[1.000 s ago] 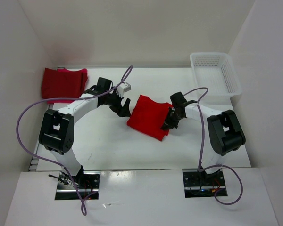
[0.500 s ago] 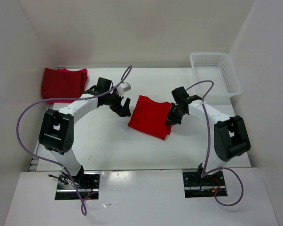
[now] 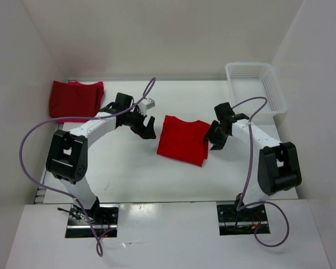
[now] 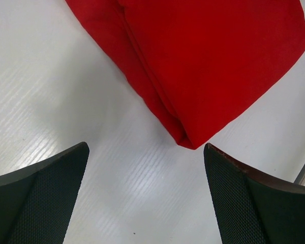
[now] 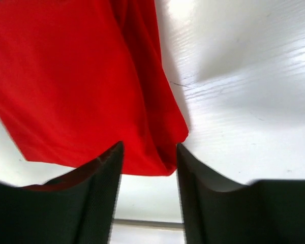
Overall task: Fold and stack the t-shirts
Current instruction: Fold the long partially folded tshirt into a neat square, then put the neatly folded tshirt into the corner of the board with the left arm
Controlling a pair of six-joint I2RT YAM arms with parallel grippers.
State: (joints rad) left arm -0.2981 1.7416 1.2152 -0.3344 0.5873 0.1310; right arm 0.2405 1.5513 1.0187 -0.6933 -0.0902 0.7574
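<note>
The bright red t-shirt (image 3: 183, 140) lies folded flat in the middle of the white table (image 3: 129, 174). It makes a neat square, a bit turned.

The right gripper (image 3: 213, 140) sits at the shirt's 3 o'clock edge, right by its corner. Its two fingers stand a little apart. The right wrist view shows bare table in the narrow gap, and the shirt corner lies just past the tips. It holds nothing.

The left gripper (image 3: 151, 127) is at the shirt's 9 o'clock side, just beside the cloth but not touching it. Its fingers are spread wide and hold nothing.

Far off at 10 o'clock from the shirt lies the pile of t-shirts (image 3: 75, 99). A darker red one is on top, and pinker cloth peeks out under it.

At 2 o'clock, in the far right corner, stands a white basket (image 3: 256, 88).
</note>
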